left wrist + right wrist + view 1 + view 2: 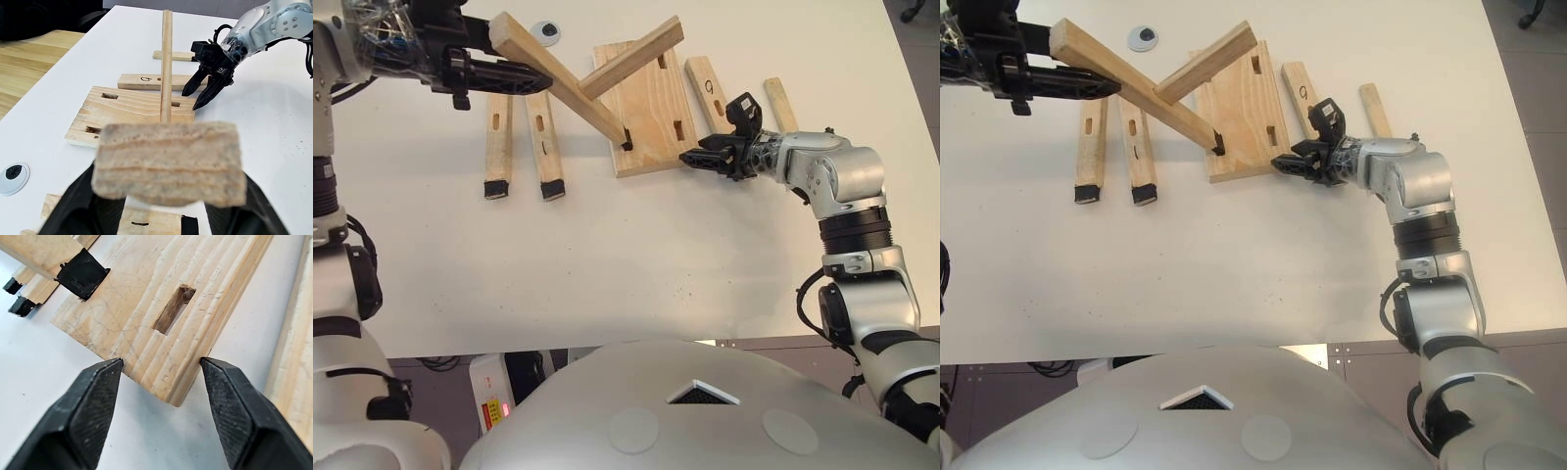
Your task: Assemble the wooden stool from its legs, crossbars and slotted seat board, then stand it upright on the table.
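**Left gripper holds a leg against the seat board; right gripper is open at the board's corner**

On the far left, the left gripper point(519, 69) is closed on the thick upper end of a leg point(563, 86) and holds it above the table point(607, 274). The leg slopes down toward the right, and its black-capped foot touches the seat board point(646, 117) near the board's left edge. A crossbar point(631, 57) is joined to this leg around its middle and points up and to the right, over the board.

Below the left gripper, two loose legs point(498, 147) lie flat side by side on the table, with their black caps toward the robot. A small round disc point(546, 31) sits on the table behind them.

The seat board lies flat in the middle, and its slots are visible. Just right of it lies a marked wooden piece point(707, 90), and farther right a shorter wooden strip point(780, 103).

The right gripper point(161, 363) is low at the near right corner of the board. Its fingers are spread apart, one at each side of the corner, very close to the edges. I cannot tell if they press the wood.
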`<state>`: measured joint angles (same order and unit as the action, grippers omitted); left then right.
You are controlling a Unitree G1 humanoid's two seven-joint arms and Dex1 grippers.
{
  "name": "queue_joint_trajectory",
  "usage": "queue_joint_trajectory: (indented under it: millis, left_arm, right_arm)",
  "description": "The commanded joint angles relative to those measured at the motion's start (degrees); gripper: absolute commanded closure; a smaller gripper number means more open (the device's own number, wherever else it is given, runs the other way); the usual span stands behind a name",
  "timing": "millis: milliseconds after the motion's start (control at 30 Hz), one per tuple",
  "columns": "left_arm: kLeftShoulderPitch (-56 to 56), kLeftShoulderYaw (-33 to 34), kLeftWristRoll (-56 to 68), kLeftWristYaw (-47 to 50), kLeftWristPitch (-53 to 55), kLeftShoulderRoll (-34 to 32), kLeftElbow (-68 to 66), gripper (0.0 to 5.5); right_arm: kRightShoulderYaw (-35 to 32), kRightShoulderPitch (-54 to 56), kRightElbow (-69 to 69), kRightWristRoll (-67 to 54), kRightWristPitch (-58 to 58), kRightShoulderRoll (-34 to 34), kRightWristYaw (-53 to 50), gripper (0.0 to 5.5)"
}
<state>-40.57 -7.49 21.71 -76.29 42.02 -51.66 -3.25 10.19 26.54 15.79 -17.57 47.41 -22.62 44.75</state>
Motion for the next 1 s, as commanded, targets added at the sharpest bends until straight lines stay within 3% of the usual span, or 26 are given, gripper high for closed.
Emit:
queue_joint_trajectory:
  millis: [33, 567, 733, 1000]
  left_arm:
    - [-0.83, -0.21, -2.01, -0.26, -3.33, -1.25, -1.19, 3.5]
    - [-8.44, -7.89, -6.11, -1.51, -2.7, 3.25, -3.29, 3.5]
    - [-12.0, -8.74, -5.42, -0.24, -0.19, 7.38, -2.26, 3.5]
    - [-10.0, -10.13, -5.07, 0.02, 0.03, 10.01, 0.25, 3.5]
  right_arm:
    - [1.56, -2.54, 0.15, 0.42, 1.38, 2.02, -0.78, 2.59]
    - [1.9, -3.82, -1.91, -0.44, 2.14, 3.88, -1.89, 2.59]
    - [1.88, -3.94, -1.93, -0.76, 2.05, 4.09, -2.03, 2.59]
    - [2.36, -4.27, -2.38, -0.87, 2.3, 4.45, -1.93, 2.59]
